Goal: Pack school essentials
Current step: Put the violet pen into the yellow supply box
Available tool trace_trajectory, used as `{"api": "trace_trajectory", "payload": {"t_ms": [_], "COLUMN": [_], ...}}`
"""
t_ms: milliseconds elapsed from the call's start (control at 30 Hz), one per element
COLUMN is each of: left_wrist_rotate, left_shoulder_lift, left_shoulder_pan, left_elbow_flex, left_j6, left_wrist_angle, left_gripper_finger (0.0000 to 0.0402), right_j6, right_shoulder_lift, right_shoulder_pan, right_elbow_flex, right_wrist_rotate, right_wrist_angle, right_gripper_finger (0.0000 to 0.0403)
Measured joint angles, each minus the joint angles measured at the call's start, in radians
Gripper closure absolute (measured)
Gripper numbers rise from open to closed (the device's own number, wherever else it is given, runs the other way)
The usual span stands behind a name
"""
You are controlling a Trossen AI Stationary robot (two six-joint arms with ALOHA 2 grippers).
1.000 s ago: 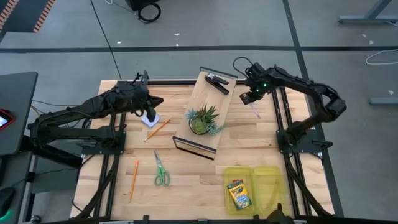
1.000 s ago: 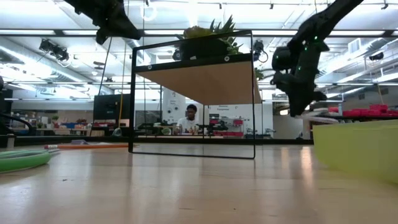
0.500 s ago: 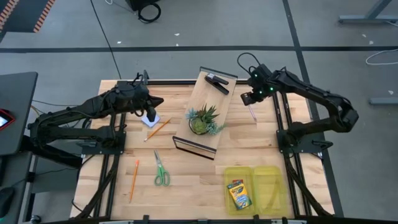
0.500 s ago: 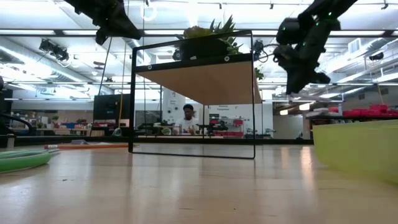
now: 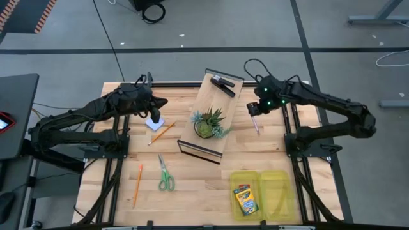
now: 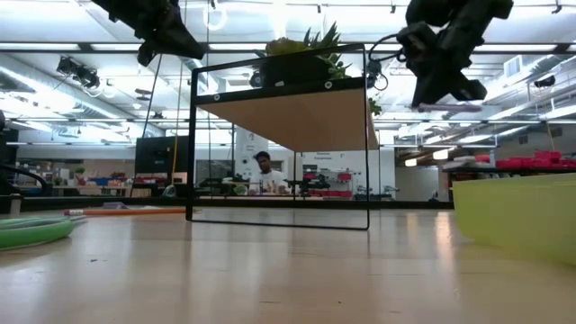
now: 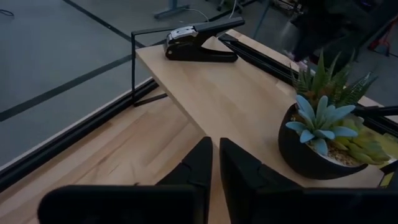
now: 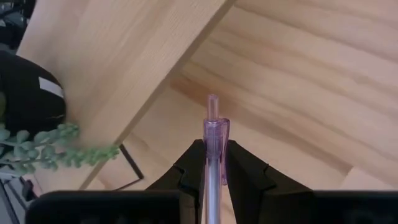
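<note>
School things scattered, one pen held aloft

Crayon box (image 5: 245,199) lies flat in the yellow tray at 5 o'clock. Green-handled scissors (image 5: 165,175) lie closed at 7 o'clock, one orange pencil (image 5: 137,184) just left of them, another (image 5: 162,133) at 9 o'clock near the pale pad (image 5: 154,123). A purple pen (image 8: 211,155) sits clamped between the right gripper's (image 8: 211,163) fingers at 2 o'clock.

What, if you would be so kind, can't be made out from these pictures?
- Purple pen: lower end hidden between right gripper fingers, right wrist view.
- Pad: partly covered by left gripper, high view.
- Yellow bin: contents hidden by its wall, low view.
</note>
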Motion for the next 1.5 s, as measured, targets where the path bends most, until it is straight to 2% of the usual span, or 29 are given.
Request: {"api": "trace_trajectory", "payload": {"t_ms": [333,633,833,1167,1500], "left_wrist_rotate": [0.0,0.0,0.0,0.0,0.005], "left_shoulder_lift": [0.0,0.0,0.0,0.0,0.0], "left_shoulder_pan": [0.002,0.002,0.002,0.002,0.0], "left_elbow_flex": [0.0,0.0,0.0,0.0,0.0], "left_j6": [-0.027,-0.027,-0.026,-0.024,-0.024], "left_wrist_angle": [0.0,0.0,-0.001,-0.001,-0.002], "left_gripper_finger": [0.0366,0.0359,0.0361,0.0356,0.0361], "right_j6": [0.275,0.452,0.576,0.765,0.975], "right_shoulder_lift": [0.001,0.015,0.065,0.137,0.241], "right_shoulder_pan": [0.267,0.478,0.579,0.78,0.942], "right_elbow_flex": [0.0,0.0,0.001,0.001,0.001], "right_wrist_rotate": [0.165,0.407,0.453,0.631,0.673], "right_wrist_angle": [-0.014,-0.052,-0.053,-0.052,-0.047], "right_gripper_finger": [0.0342,0.0342,0.0342,0.0342,0.0342]}}
